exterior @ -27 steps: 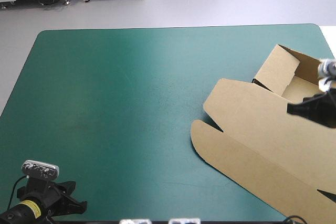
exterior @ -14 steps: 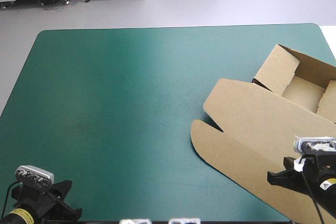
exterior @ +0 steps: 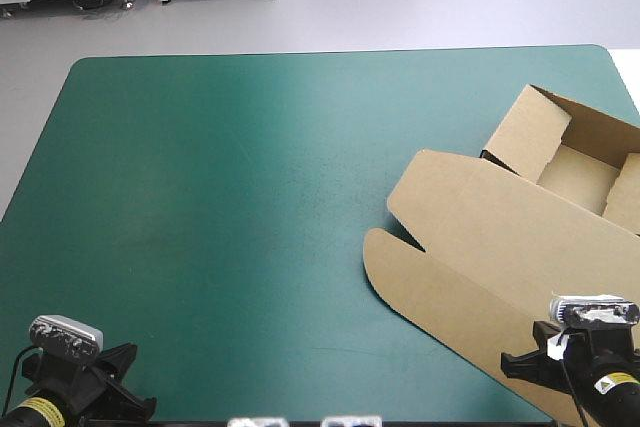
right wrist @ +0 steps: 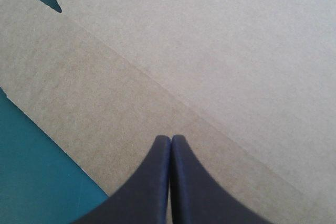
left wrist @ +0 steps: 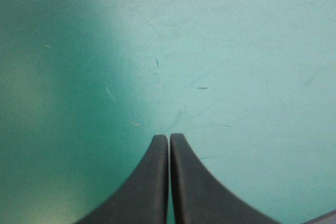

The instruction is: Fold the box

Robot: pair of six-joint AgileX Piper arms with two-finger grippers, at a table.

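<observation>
Teal-green cover spans the bench [exterior: 250,197]; the brown box [exterior: 480,227] lies at its right side, tray open, lid flat. Right pincer [right wrist: 170,138], fingers pressed together, sits over the lid's near flap, perhaps touching it. Left pincer [left wrist: 169,137], likewise together, hovers over bare cover, well apart from the box.

The teal-green tabletop [exterior: 220,197] lies open across its left and middle, while the brown box [exterior: 525,222] fills the right side, its lid [exterior: 460,257] flat and low, its raised tray walls [exterior: 530,129] standing near the far right corner.
</observation>
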